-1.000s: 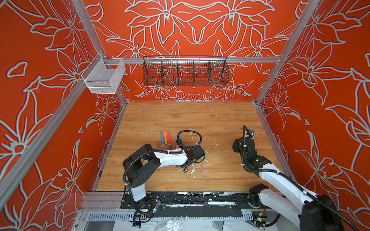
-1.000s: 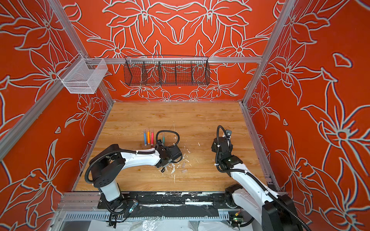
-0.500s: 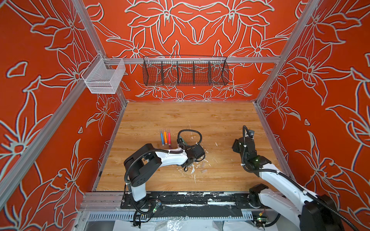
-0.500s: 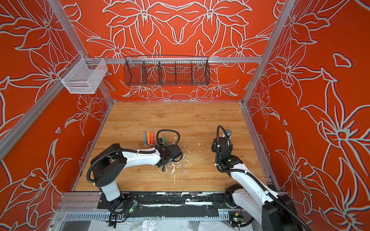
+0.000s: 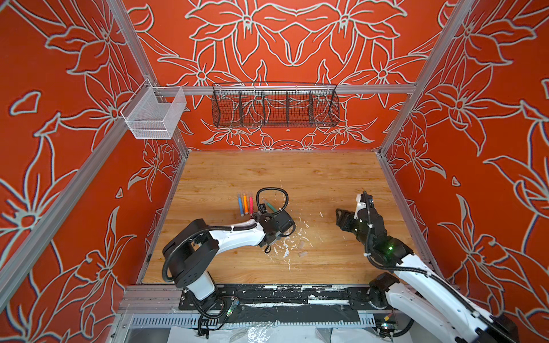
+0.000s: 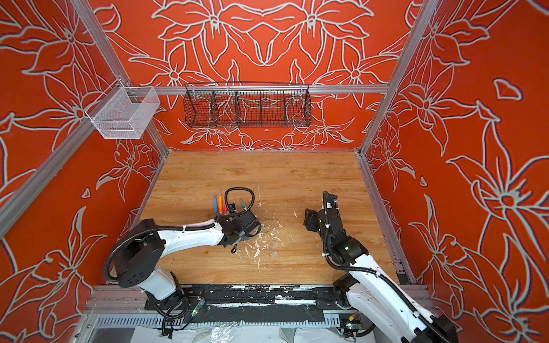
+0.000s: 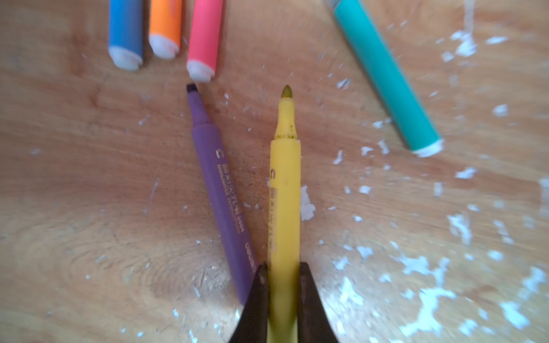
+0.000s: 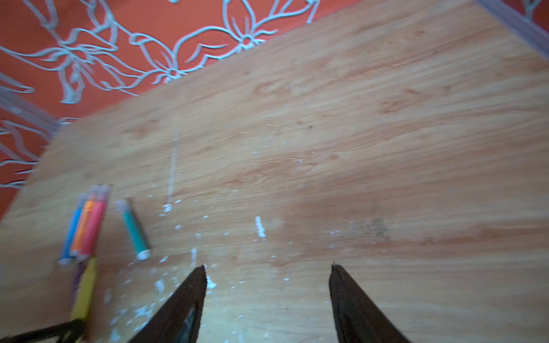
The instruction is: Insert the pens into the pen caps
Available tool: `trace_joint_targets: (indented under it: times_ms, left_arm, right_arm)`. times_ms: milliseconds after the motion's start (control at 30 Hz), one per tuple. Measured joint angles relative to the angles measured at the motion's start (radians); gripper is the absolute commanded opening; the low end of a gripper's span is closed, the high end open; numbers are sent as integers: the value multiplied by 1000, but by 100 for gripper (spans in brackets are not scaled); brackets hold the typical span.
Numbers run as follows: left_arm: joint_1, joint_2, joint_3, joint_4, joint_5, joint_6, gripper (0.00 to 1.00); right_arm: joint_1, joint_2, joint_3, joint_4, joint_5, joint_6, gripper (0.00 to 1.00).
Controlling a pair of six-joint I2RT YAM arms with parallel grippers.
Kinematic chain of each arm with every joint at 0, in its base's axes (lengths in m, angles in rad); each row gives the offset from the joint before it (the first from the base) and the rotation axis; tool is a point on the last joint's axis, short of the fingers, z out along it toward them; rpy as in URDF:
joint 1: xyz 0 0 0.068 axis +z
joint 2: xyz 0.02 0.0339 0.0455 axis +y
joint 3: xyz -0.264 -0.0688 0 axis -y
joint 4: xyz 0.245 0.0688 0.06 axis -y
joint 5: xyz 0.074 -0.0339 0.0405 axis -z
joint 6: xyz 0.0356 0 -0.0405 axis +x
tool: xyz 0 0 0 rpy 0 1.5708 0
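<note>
My left gripper (image 7: 283,265) is shut on the yellow pen (image 7: 285,190), whose bare tip points away over the table. The uncapped purple pen (image 7: 221,190) lies right beside it. Blue (image 7: 126,29), orange (image 7: 165,26) and pink (image 7: 205,38) pens lie in a row beyond, and a green pen (image 7: 386,77) lies apart. In the right wrist view these carry clear caps at their far ends. Two loose pen caps (image 5: 301,244) (image 5: 302,254) lie on the wood between the arms. My right gripper (image 8: 267,267) hangs open and empty over the table at the right (image 5: 341,218).
White flecks and scratches (image 5: 285,252) are scattered over the wooden table (image 5: 297,178) near the caps. A black wire basket (image 5: 274,105) hangs on the back wall and a white mesh basket (image 5: 153,115) on the left rail. Orange walls close three sides.
The left gripper's jaws have closed on the yellow pen, with the arm hardly shifting. The right arm has moved.
</note>
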Motion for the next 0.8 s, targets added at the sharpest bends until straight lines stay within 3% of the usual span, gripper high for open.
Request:
trace_joint_targets:
  times_ms: [200, 467, 800]
  left_arm:
    - [2, -180, -2, 21, 18, 158, 0]
    - [-4, -463, -138, 212, 140, 409, 0]
    - [-41, -625, -286, 386, 254, 534, 0]
  right_arm:
    - [145, -26, 22, 24, -71, 68, 68]
    - [292, 122, 19, 219, -173, 195, 68]
    - [455, 324, 21, 467, -190, 269, 68]
